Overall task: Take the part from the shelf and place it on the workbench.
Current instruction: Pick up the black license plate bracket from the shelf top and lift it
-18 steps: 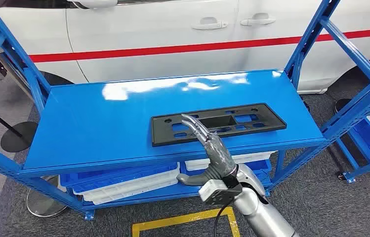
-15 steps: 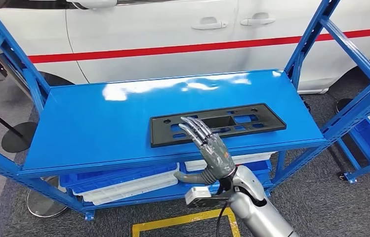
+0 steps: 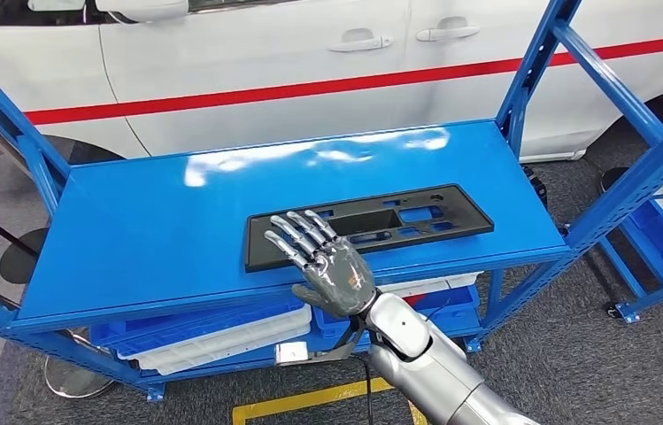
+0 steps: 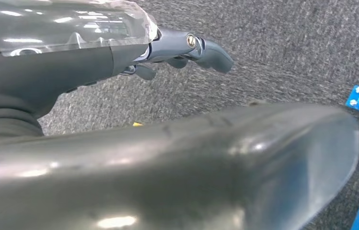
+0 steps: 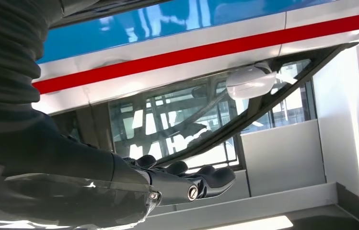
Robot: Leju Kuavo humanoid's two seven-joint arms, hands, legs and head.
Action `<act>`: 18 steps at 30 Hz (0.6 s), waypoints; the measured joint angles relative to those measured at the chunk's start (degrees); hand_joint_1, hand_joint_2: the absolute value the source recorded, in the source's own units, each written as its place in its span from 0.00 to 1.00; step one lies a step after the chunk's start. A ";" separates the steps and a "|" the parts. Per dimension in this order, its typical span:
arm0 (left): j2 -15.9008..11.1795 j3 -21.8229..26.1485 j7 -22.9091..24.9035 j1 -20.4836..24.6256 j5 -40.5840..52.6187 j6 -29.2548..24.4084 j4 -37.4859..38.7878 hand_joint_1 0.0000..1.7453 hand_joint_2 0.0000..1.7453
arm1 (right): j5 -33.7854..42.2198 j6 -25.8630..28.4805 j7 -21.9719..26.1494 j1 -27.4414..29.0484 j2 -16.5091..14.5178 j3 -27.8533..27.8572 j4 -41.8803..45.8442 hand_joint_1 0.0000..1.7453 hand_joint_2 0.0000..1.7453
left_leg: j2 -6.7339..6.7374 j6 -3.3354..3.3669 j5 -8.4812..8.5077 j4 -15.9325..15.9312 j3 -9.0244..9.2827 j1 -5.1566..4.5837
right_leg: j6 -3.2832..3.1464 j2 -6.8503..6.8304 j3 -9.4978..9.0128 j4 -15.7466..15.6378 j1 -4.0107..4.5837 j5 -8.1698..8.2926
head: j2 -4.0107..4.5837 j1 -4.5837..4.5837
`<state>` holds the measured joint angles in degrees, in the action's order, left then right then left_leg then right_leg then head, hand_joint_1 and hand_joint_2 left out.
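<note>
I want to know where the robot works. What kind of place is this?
Probably a car workshop or factory: a white car with a red stripe stands behind a blue metal shelf rack that holds a flat black plastic car part.

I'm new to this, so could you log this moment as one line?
right hand: open, over black part's near end | part: flat on blue shelf | left hand: hanging above floor

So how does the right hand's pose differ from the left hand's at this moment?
The right hand is raised over the near edge of the black part on the blue shelf, fingers spread and extended. The left hand hangs above grey carpet, away from the shelf top, fingers also extended. Neither hand holds anything.
</note>
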<state>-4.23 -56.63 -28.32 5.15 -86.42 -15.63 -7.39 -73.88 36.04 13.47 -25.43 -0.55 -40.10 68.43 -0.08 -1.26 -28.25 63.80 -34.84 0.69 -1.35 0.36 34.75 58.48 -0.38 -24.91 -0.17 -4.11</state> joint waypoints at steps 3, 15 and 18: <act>-0.05 -0.35 0.18 0.08 0.00 -0.08 0.04 0.00 0.00 | -0.16 -0.19 -0.96 -1.50 -1.33 -1.13 -2.51 0.00 1.00 | -0.10 0.88 1.87 -5.54 2.29 -0.38 | 0.73 0.11 0.11 0.17 0.21 -0.03 | 0.00 0.00; -0.05 -1.29 0.18 0.03 0.00 -0.21 0.04 0.00 0.00 | -0.85 0.32 -3.80 -8.00 -5.28 -2.69 -16.24 0.00 1.00 | -0.09 2.25 2.49 -6.11 2.60 0.06 | 2.37 -0.24 3.12 6.84 -0.40 -1.65 | 0.00 0.00; -0.12 -1.37 0.12 0.13 0.00 -0.19 0.05 0.00 0.00 | -1.49 1.38 -4.91 -9.90 -6.39 -2.76 -20.10 0.00 1.00 | -0.09 1.40 2.24 -5.92 2.47 -0.21 | 1.50 -0.30 0.21 0.43 0.01 -0.16 | 0.00 -0.01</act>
<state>-4.36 -58.00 -28.21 5.28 -86.42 -15.81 -7.34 -75.36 37.42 8.56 -35.33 -6.94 -42.86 48.33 -0.17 0.13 -26.02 57.88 -32.37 0.48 0.15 0.06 34.96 58.91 -0.37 -25.07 -0.17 -4.11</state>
